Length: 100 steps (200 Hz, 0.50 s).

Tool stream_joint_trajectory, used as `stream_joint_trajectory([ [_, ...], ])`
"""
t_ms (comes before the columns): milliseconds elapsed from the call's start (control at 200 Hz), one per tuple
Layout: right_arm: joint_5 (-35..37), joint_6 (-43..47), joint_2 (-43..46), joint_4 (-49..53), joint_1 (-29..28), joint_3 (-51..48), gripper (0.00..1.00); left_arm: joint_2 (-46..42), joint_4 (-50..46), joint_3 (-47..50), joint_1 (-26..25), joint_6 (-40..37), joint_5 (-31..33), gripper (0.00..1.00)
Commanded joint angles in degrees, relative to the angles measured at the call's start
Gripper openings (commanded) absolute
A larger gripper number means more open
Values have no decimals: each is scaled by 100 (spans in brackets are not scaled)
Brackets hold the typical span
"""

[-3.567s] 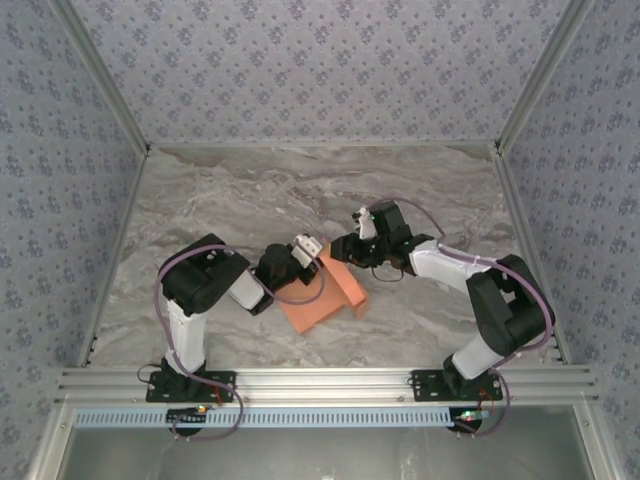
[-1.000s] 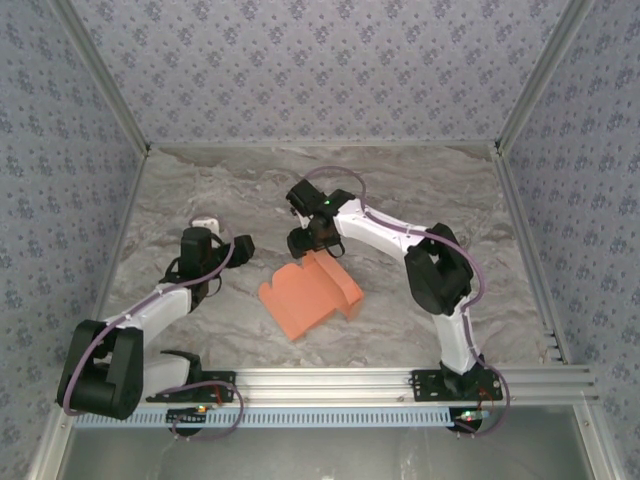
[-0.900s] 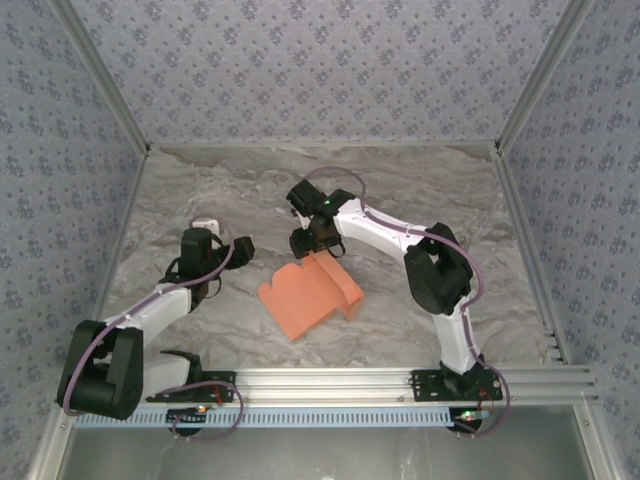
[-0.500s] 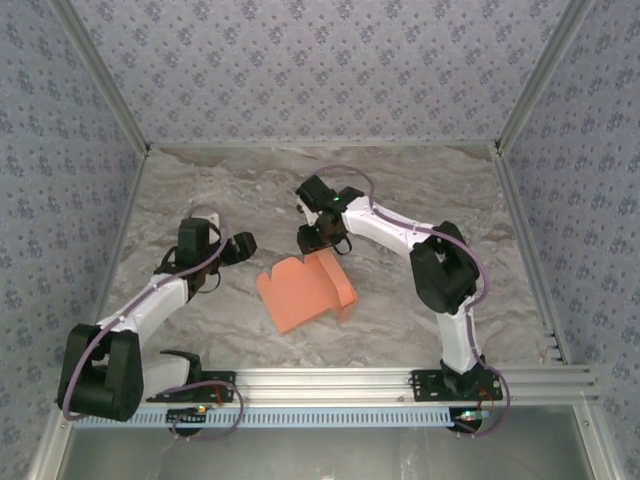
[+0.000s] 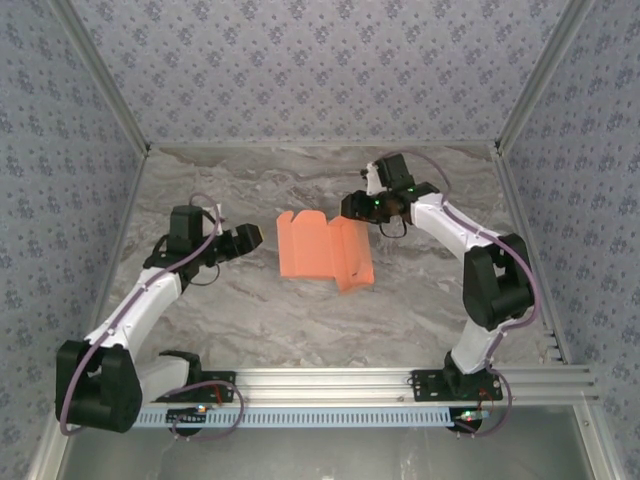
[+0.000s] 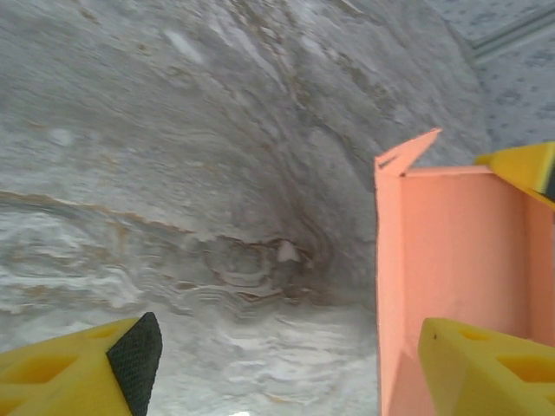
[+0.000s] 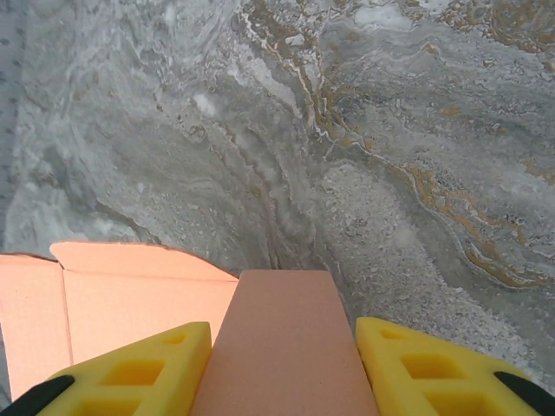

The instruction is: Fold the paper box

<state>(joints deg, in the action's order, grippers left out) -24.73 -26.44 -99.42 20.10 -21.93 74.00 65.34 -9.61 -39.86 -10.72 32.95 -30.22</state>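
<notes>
Overall, the desk (image 5: 250, 320) has a grey marble-pattern surface with pale swirls and thin brown veins. It is enclosed by walls (image 5: 320, 70) papered in a small blue-grey floral print and edged with aluminium rails (image 5: 330, 380).

Both arms are jointed black and white segments with purple cables looped alongside. The left arm (image 5: 140, 300) reaches up and inward from its base. The right arm (image 5: 470, 250) bends back toward the desk's centre.

The paper box (image 5: 315, 248) sits near the middle of the desk, between the two grippers. It is thin salmon-orange cardboard, matte and smooth, with crisp creases. Its left panel lies flat, with a notched upper edge and a small tab. Its right panel is folded up along a straight crease and shows a slightly different shade. From the left wrist view the paper box (image 6: 460, 260) presents an upright wall with a sharp pointed corner at the top.

The right gripper (image 5: 352, 208) is at the box's upper right corner. In the right wrist view its yellow fingers (image 7: 130, 373) sit close against both sides of the raised panel (image 7: 286, 347), clamped on it.

The left gripper (image 5: 245, 238) is just beside the box's left edge, not touching it. Its yellow fingers (image 6: 78, 368), tipped with black textured pads, are spread wide and hold nothing.
</notes>
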Motion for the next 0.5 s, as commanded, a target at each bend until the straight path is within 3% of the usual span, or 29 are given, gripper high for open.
stream_joint_trajectory([
  [0,-571,-498,203,-732,36,-385,40,299,555,56,-193,226,-709,77],
  [170,-655,-838,348,-1368,40,-981,40,950,935,-155,-694,276,-912,73],
  [295,-739,-917,373,-1555,40,-1153,40,1242,599,-323,-876,57,-487,72],
  [495,-723,-897,406,-1586,-18,-1249,40,1494,625,-263,-948,32,-268,60],
])
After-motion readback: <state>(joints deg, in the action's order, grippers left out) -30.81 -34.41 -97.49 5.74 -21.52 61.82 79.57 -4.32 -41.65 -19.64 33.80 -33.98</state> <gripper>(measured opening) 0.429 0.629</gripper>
